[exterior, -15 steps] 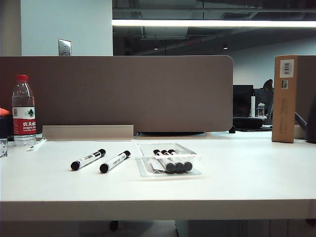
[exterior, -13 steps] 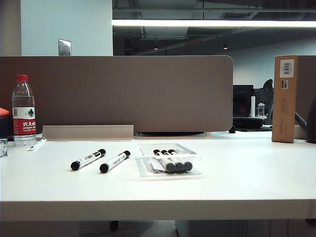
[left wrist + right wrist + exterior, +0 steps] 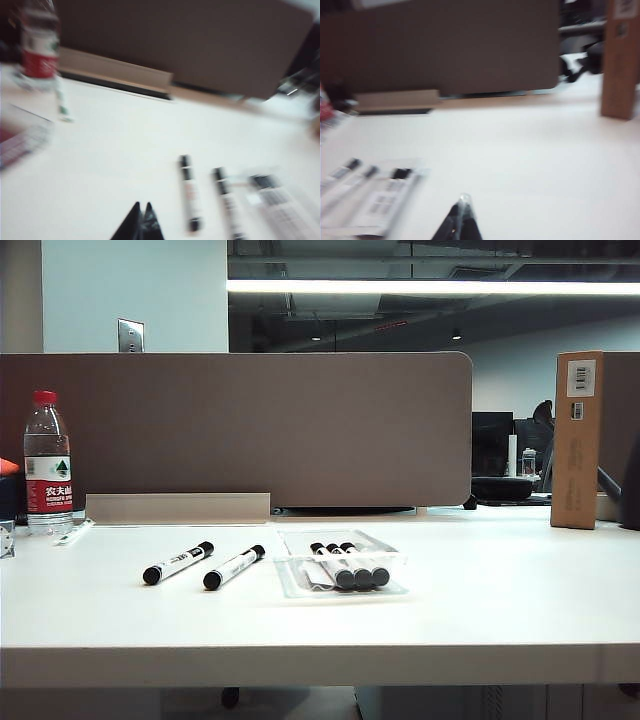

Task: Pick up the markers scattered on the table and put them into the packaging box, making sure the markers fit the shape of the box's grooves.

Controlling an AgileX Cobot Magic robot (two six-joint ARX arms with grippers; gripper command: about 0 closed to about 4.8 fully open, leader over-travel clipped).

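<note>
Both grippers hang nearest the viewer, short of the packaging box (image 3: 340, 562): left gripper (image 3: 142, 222) and right gripper (image 3: 462, 220), jaws pressed together, holding nothing. On the table (image 3: 480, 610), three markers (image 3: 350, 566) lie in the box. Two loose markers (image 3: 205, 565) lie left of the box.

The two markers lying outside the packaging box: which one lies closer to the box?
The loose marker right beside the packaging box is closer; the other marker lies farther toward the water bottle.

A red-capped water bottle (image 3: 47, 463) stands far left before a brown partition (image 3: 235, 428), with a labelled cardboard box (image 3: 577, 439) upright far right.
</note>
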